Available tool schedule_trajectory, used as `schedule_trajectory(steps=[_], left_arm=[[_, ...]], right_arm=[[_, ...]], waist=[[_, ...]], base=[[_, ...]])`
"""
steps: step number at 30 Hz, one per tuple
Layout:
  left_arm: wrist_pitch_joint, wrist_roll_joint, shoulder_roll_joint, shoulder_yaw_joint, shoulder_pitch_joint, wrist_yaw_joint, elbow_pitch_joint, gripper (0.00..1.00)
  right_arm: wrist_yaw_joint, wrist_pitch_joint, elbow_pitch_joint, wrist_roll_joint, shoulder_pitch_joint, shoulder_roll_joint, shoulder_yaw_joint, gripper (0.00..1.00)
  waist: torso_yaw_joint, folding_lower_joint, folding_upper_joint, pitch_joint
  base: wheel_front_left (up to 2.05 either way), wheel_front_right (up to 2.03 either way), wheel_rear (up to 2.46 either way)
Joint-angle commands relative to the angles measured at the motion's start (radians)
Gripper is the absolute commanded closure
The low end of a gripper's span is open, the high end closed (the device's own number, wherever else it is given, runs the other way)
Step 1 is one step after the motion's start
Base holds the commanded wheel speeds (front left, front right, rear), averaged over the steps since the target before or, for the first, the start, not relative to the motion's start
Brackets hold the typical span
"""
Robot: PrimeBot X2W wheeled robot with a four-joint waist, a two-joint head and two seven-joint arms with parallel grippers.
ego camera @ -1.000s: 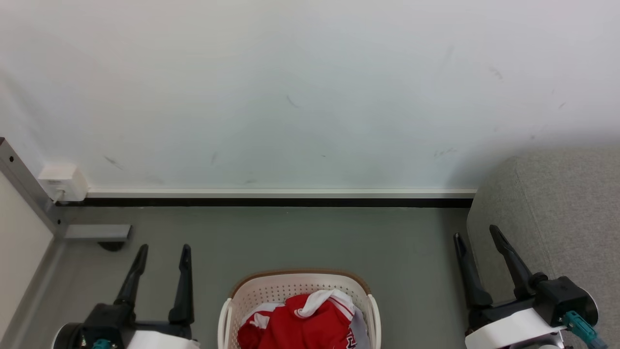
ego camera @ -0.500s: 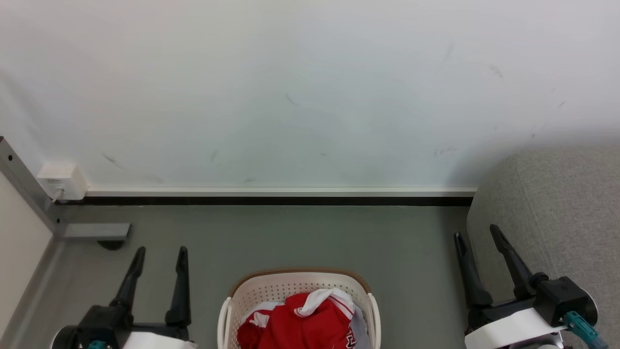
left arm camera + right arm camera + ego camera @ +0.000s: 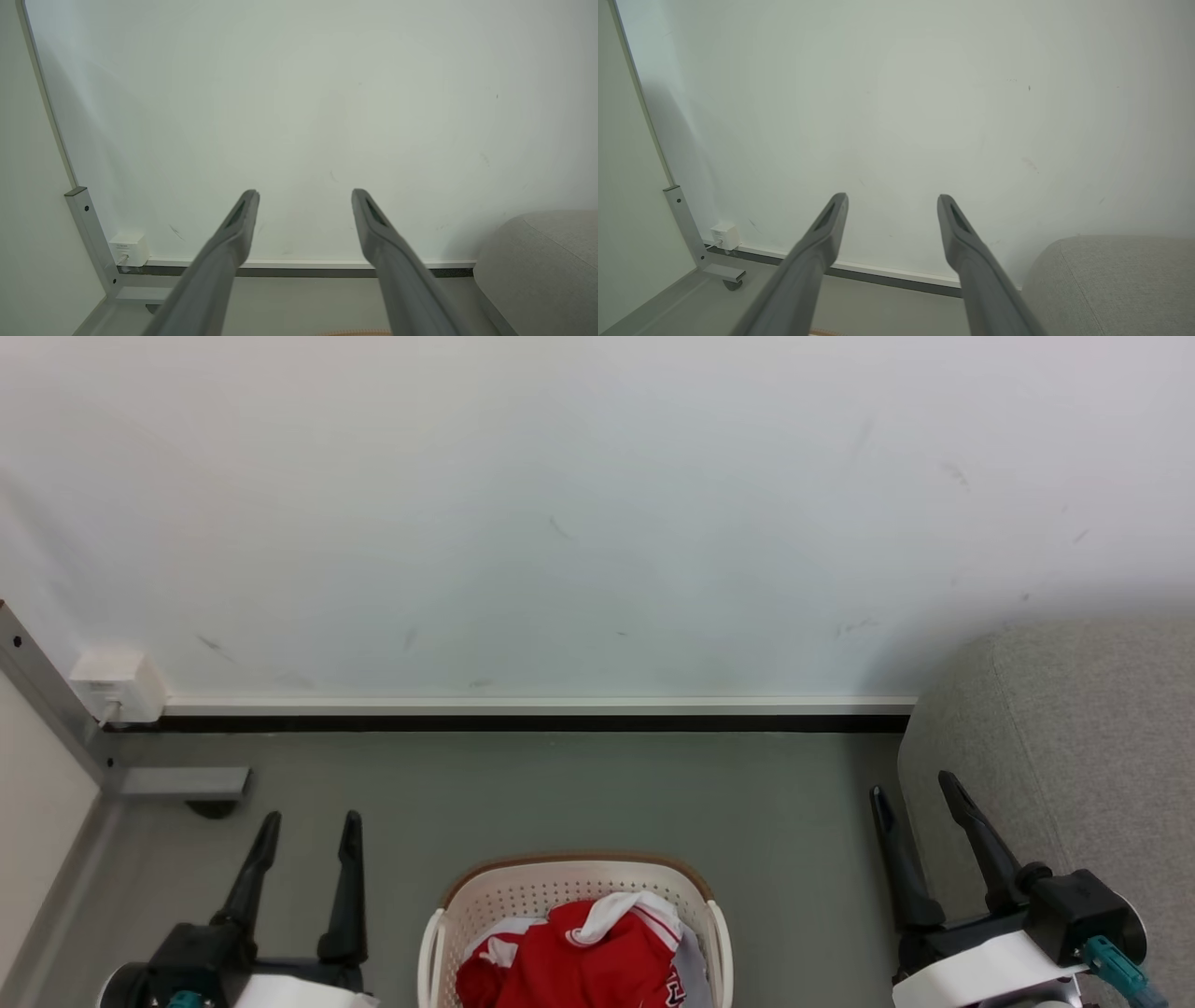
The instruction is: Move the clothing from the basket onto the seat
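The cream-white basket [image 3: 485,896] with a brown rim stands on the grey floor at the bottom centre of the head view. Red clothing [image 3: 579,961] with white striped trim is piled inside it. The light grey seat [image 3: 1074,747] rises at the right; its rounded edge also shows in the left wrist view [image 3: 546,266] and the right wrist view [image 3: 1115,284]. My left gripper [image 3: 311,821] hovers left of the basket, open and empty. My right gripper [image 3: 913,784] hangs open and empty over the seat's left edge in the head view. Both wrist views show spread fingers [image 3: 238,224] [image 3: 831,224] pointing at the wall.
A white wall [image 3: 597,523] with a dark baseboard [image 3: 523,721] closes the far side. A grey metal frame post with a foot and caster [image 3: 187,786] stands at the left, beside a small white wall box [image 3: 117,686]. Bare grey floor [image 3: 579,793] lies beyond the basket.
The left gripper has barely moved. The right gripper has barely shifted. The basket and clothing stay put.
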Motion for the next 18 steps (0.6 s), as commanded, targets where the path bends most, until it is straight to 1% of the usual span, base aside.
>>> schedule_trajectory(steps=[1, 9, 18], left_arm=[[-0.001, -0.002, 0.003, 0.004, -0.004, -0.003, 0.004, 0.0], [-0.001, -0.008, 0.002, 0.008, -0.005, -0.006, 0.003, 0.0], [-0.001, -0.044, 0.002, 0.003, -0.02, -0.008, 0.013, 0.0]], right_arm=[[-0.002, -0.003, 0.005, 0.004, -0.006, -0.01, 0.001, 0.0], [-0.002, -0.003, 0.0, 0.018, -0.01, -0.007, -0.001, 0.0], [-0.002, -0.003, 0.002, 0.018, -0.006, -0.006, -0.014, 0.0]], waist=[[-0.001, 0.0, 0.0, 0.0], [-0.009, 0.0, 0.0, 0.004], [-0.016, 0.0, 0.0, 0.026]], base=[[0.0, 0.0, 0.0], [0.0, 0.0, 0.0], [0.0, 0.0, 0.0]])
